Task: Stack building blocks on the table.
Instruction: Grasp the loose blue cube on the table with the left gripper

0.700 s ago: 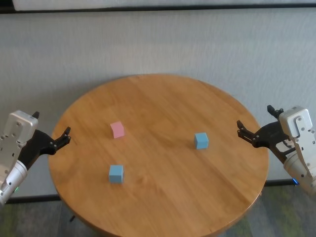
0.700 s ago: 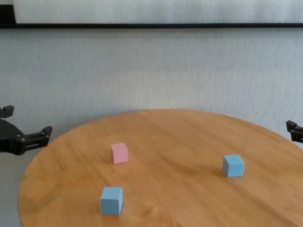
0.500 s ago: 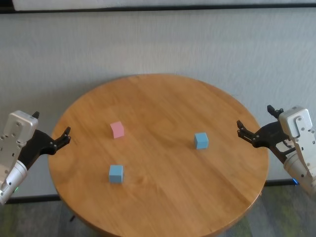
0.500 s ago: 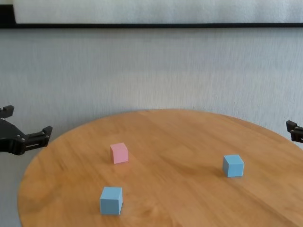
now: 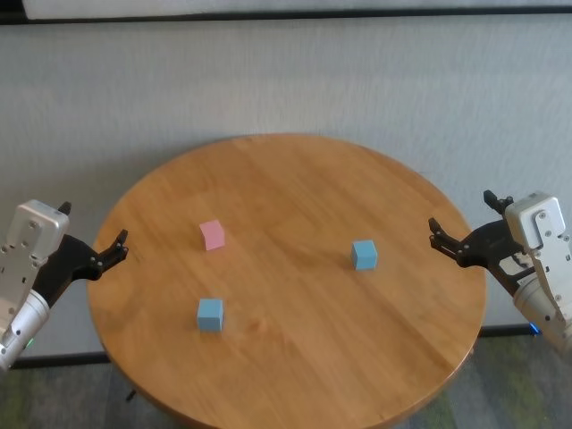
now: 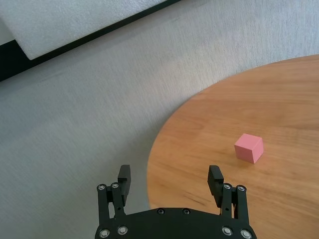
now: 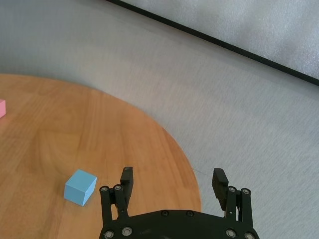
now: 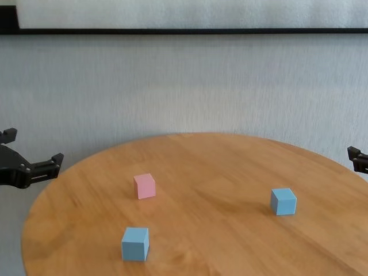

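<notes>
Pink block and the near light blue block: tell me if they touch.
Apart. The head view shows bare table between the pink block and the near light blue block; the chest view shows the same gap.

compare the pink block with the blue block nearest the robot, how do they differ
Colour: the pink block is pink, the near blue block light blue. Place: the pink block lies farther back on the table, the near blue block closer to the front edge. Both look like equal-sized cubes, resting flat on the robot's left, apart and unstacked.
</notes>
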You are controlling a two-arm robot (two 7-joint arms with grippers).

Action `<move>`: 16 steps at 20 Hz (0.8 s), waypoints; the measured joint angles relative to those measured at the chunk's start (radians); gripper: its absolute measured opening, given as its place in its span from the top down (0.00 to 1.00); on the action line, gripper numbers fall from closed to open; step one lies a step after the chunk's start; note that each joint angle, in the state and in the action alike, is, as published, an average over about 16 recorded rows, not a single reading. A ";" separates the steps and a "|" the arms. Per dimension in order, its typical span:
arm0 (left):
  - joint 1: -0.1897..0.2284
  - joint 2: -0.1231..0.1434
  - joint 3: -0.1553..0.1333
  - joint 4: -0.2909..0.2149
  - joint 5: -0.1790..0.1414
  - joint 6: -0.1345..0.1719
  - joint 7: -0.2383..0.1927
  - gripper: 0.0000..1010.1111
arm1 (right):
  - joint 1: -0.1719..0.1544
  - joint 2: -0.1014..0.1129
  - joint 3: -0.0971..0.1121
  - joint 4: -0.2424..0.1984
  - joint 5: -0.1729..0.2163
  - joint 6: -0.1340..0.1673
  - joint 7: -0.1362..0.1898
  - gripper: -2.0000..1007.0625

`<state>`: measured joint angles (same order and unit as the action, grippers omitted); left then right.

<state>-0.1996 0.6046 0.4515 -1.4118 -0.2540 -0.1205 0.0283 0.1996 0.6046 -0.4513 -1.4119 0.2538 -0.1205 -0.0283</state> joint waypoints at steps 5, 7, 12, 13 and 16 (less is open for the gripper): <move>-0.001 0.000 0.002 0.002 -0.002 -0.009 -0.022 0.01 | 0.000 0.000 0.000 0.000 0.000 0.000 0.000 0.01; -0.001 0.000 0.002 0.004 -0.008 -0.019 -0.041 0.01 | 0.000 0.000 0.000 0.000 0.000 0.000 0.000 0.01; 0.001 0.002 0.004 0.004 -0.035 -0.054 -0.115 0.01 | 0.000 0.000 0.000 0.000 0.000 0.000 0.000 0.01; 0.002 0.002 0.004 0.003 -0.043 -0.062 -0.135 0.01 | 0.000 0.000 0.000 0.000 0.000 0.000 0.000 0.01; 0.006 0.006 0.004 -0.003 -0.069 -0.092 -0.201 0.01 | 0.000 0.000 0.000 0.000 0.000 0.000 0.000 0.01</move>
<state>-0.1931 0.6108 0.4558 -1.4151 -0.3226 -0.2122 -0.1726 0.1996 0.6046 -0.4513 -1.4119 0.2538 -0.1204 -0.0283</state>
